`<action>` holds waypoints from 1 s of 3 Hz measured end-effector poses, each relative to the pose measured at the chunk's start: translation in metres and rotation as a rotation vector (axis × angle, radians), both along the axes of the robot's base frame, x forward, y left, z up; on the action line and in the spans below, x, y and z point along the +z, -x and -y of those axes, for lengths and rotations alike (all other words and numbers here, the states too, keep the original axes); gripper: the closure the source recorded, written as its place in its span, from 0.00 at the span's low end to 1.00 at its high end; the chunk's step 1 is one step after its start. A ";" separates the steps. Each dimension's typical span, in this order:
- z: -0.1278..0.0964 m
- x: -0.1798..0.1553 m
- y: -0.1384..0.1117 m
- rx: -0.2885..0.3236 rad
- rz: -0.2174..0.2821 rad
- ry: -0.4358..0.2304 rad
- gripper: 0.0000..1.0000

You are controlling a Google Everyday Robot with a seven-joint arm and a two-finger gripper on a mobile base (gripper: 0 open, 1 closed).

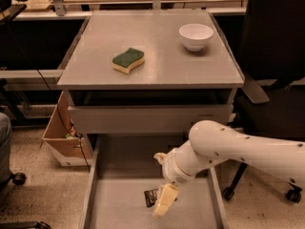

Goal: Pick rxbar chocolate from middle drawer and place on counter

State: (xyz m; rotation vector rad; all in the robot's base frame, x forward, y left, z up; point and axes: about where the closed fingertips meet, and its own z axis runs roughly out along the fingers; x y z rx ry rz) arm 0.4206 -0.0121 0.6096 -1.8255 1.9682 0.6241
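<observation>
Although the gripper (164, 202) is down in the open drawer (119, 213), right at the snack bar (150, 197), it is open and not grasping it, and moving the bar up to the surface (162, 46) is not yet done.

One arm reaching down, claw lowest of all.
The cream-coloured parallel-jaw gripper (163, 202) hangs low in the middle of the view, pointing down and tilted slightly to the left. Just above it and a little to the right sits the white ringed wrist joint (178, 168), with a small pale knob (159, 157) jutting out up and to the left of the claw. Further up and right of the claw, the thick, smooth white forearm (238, 147), dotted with small dark spots, bends at a rounded elbow and runs off rightward.
</observation>
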 end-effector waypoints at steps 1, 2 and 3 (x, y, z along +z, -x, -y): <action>-0.013 -0.005 -0.002 0.012 -0.005 -0.016 0.00; -0.025 -0.017 -0.004 0.022 0.001 -0.008 0.00; -0.033 -0.045 -0.016 0.020 0.001 -0.007 0.00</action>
